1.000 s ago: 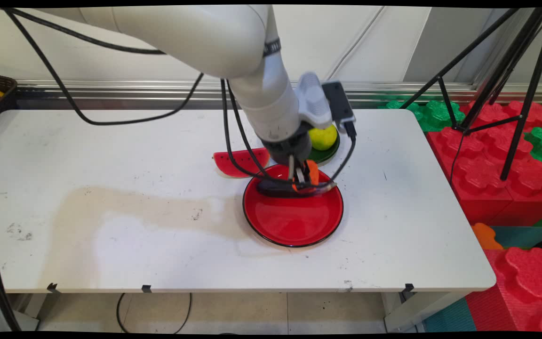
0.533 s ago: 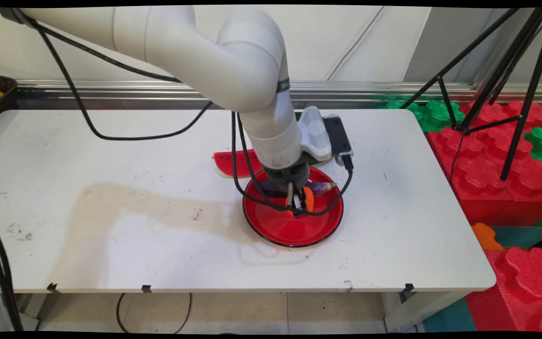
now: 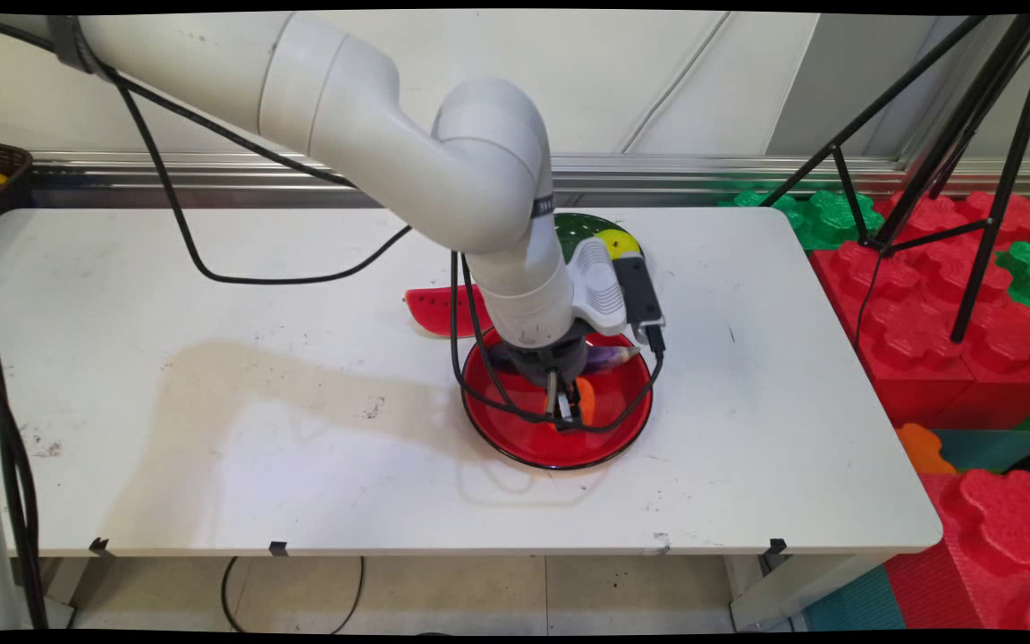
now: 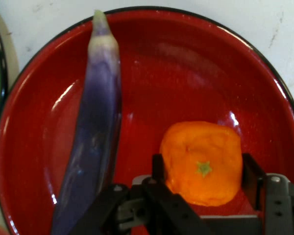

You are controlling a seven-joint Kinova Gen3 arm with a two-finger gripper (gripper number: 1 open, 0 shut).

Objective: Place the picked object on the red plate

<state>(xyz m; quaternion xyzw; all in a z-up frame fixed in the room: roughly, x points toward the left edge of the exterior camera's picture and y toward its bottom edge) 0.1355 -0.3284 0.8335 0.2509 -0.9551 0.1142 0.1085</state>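
Orange tangerine-shaped toy fruit, matte with a small green star at its stem, sits clamped between the two black fingers of the black two-finger gripper, low over the glossy round red plate with a black rim. In the hand view the fruit is above the plate's red floor; whether it touches cannot be told. Beside it on the same plate lies a long, smooth purple toy eggplant with a pale tapered tip, apart from the fruit. Behind the plate, a red watermelon-slice toy with black seeds lies flat on the scuffed white table, and a dark green plate holding a yellow-green round fruit peeks out past the arm. Off the table's right edge, red and green knobby foam blocks are stacked under black tripod legs.
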